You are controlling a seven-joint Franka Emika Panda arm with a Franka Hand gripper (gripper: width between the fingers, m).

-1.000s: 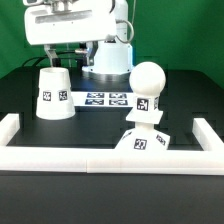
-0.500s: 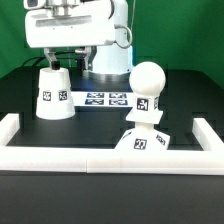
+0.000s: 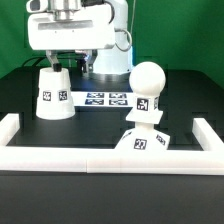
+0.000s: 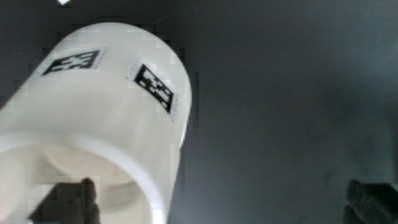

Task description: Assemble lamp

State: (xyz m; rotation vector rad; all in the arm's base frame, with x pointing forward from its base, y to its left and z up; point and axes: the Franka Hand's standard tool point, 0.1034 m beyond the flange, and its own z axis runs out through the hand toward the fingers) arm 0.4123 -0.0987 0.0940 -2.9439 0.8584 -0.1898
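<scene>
The white tapered shade stands at the exterior view's left with tags on its side. It fills much of the wrist view, open top toward the camera. The ball-shaped bulb stands upright on its neck on the square base at the exterior view's right. My gripper hangs just above the shade, open and empty. In the wrist view my gripper has one finger over the shade's opening and the other out over the dark table.
The marker board lies flat between the shade and the bulb. White border rails run along the front, the left and the right. The arm's white pedestal stands behind.
My gripper has come down a little over the shade. The lamp parts have not moved.
</scene>
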